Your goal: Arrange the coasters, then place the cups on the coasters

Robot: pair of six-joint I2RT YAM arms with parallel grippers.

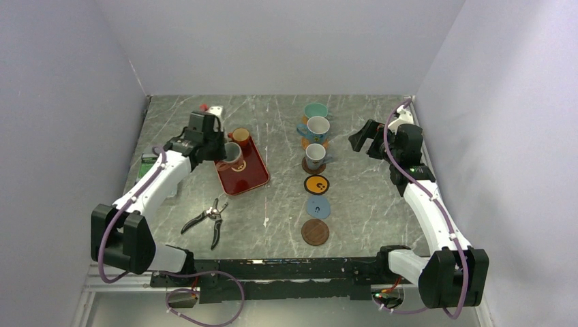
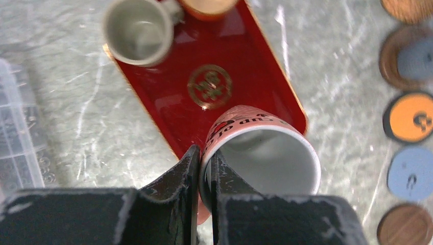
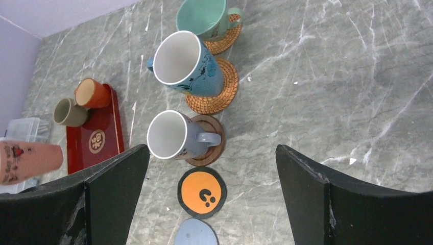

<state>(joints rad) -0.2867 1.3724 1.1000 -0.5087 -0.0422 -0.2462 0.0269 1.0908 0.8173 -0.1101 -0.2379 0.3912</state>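
Observation:
Six coasters run in a column: two woven orange ones (image 3: 219, 92), a dark brown one (image 3: 207, 153), the orange-faced black one (image 1: 316, 184), a blue one (image 1: 317, 208) and another dark brown one (image 1: 315, 232). The teal cup (image 1: 315, 110), blue cup (image 1: 317, 127) and grey-white cup (image 1: 314, 156) stand on the far three. My left gripper (image 2: 205, 163) is shut on the wall of the pink-printed white cup (image 2: 265, 158), held tilted above the red tray (image 2: 173, 107). The olive cup (image 2: 138, 30) and orange-brown cup (image 2: 207, 6) stand on the tray. My right gripper (image 1: 364, 139) hangs open and empty, right of the column.
Pliers (image 1: 208, 221) lie on the table in front of the tray. A clear plastic box (image 2: 18, 143) and a green item (image 1: 146, 165) sit by the left wall. Walls close in the table on the left, back and right.

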